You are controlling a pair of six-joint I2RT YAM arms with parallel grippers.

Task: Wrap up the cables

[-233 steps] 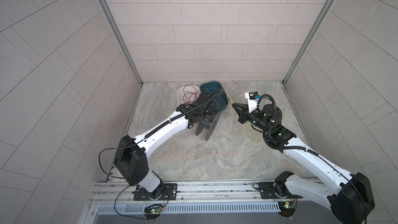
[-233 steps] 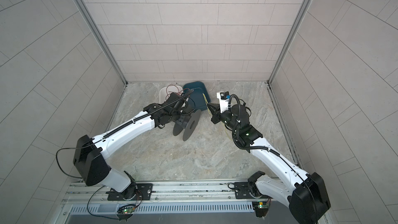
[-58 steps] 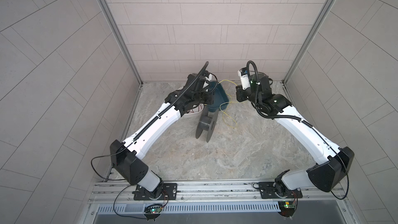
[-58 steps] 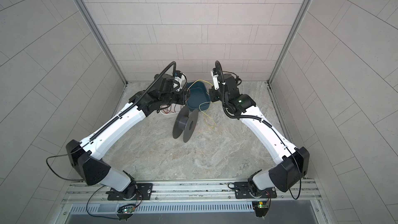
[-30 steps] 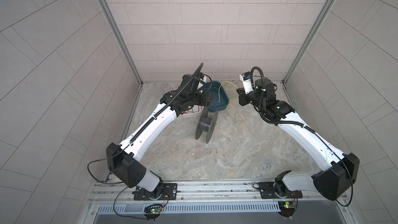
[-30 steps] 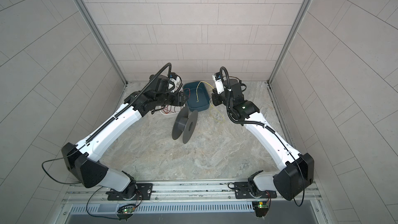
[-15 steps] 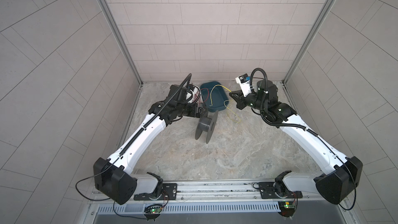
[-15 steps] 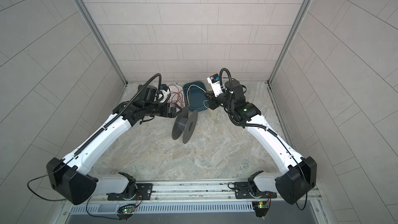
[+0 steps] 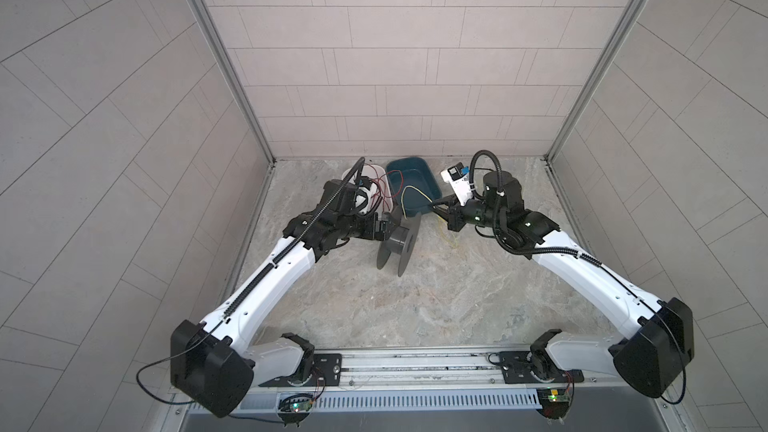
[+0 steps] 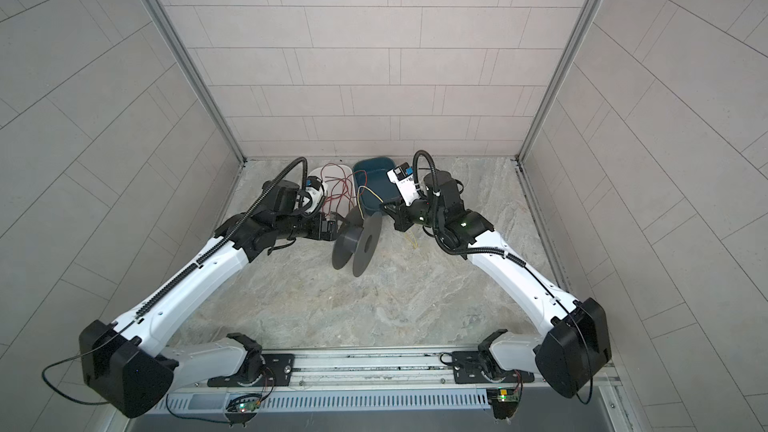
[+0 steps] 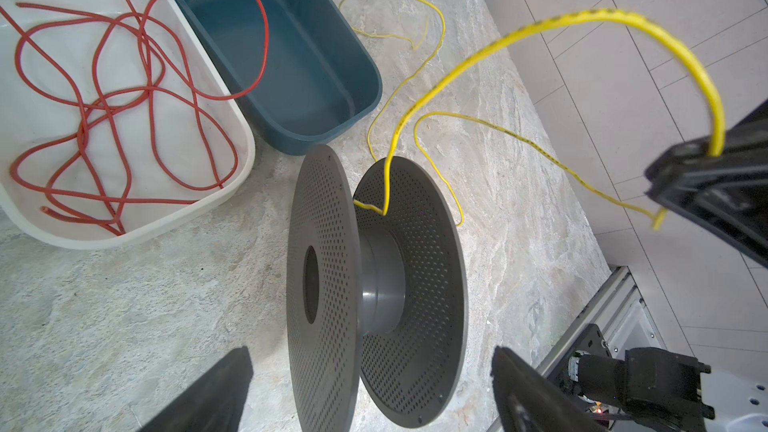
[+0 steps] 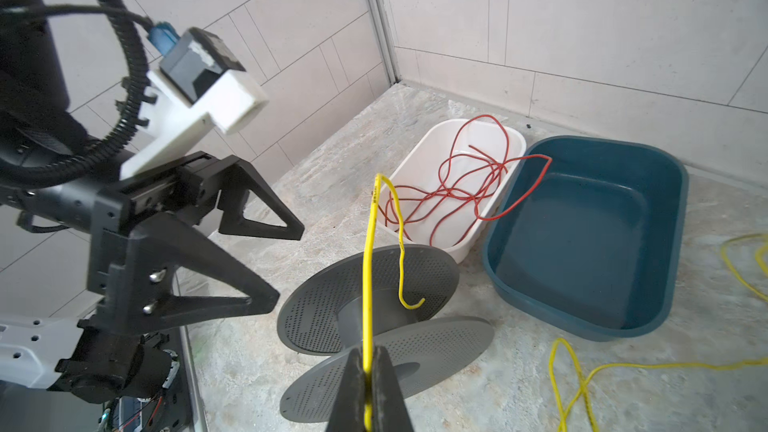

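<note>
The dark grey spool (image 9: 399, 238) (image 10: 357, 243) stands on its flange rims on the stone floor. The yellow cable (image 9: 409, 191) (image 11: 582, 18) arcs up from my right gripper (image 9: 434, 205) (image 12: 368, 367), which is shut on it, and drops between the spool's (image 12: 374, 326) flanges. Its curled free end hangs above the hub. More of the yellow cable (image 12: 582, 371) lies loose on the floor. My left gripper (image 9: 384, 226) (image 11: 372, 357) is open at the spool's (image 11: 374, 284) left side, a finger on either side of it, holding nothing.
A dark blue tub (image 9: 405, 160) (image 11: 291, 135) sits behind the spool with a white tub (image 9: 372, 168) (image 11: 232, 118) beside it, holding tangled red wire (image 11: 124, 89) (image 12: 457, 189) that loops over into the blue tub. Tiled walls close in the back and sides.
My left gripper has let go, opened wide and come down from the tubs to the spool's left side. My right gripper has carried the yellow cable left toward the spool.
</note>
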